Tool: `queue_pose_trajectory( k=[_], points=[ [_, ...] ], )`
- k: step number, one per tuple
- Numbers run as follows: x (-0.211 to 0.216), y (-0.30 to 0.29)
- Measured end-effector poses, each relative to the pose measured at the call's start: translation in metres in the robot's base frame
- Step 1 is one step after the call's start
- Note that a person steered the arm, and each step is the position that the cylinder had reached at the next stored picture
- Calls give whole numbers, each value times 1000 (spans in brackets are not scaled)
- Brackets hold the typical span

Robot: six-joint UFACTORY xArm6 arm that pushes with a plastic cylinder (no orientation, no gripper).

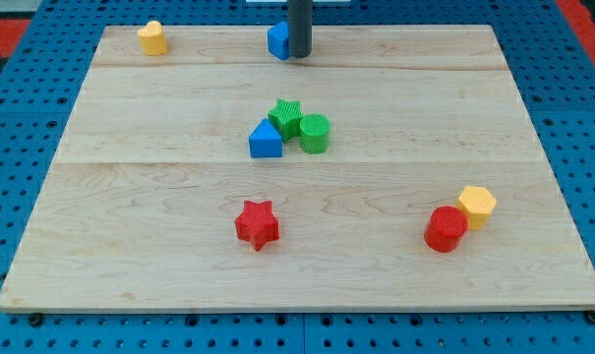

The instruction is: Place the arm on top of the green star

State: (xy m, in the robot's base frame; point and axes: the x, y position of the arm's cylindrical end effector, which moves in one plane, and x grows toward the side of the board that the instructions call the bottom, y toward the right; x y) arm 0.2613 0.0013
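Note:
The green star (286,116) lies near the board's middle, touching a green cylinder (315,133) on its right and a blue triangular block (266,141) at its lower left. My tip (299,56) is at the view's top, well beyond the green star, right beside a blue block (278,41) that the rod partly hides.
A yellow block (152,37) sits at the top left corner. A red star (257,224) lies at the lower middle. A red cylinder (445,228) and a yellow hexagon (477,206) touch at the lower right. The wooden board (130,197) rests on a blue pegboard.

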Motion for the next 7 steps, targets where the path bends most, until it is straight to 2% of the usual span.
queue_pose_trajectory(
  k=[1,2,4,5,7],
  points=[
    [42,33],
    [43,55],
    [43,62],
    [43,58],
    [59,-6]
  ],
)
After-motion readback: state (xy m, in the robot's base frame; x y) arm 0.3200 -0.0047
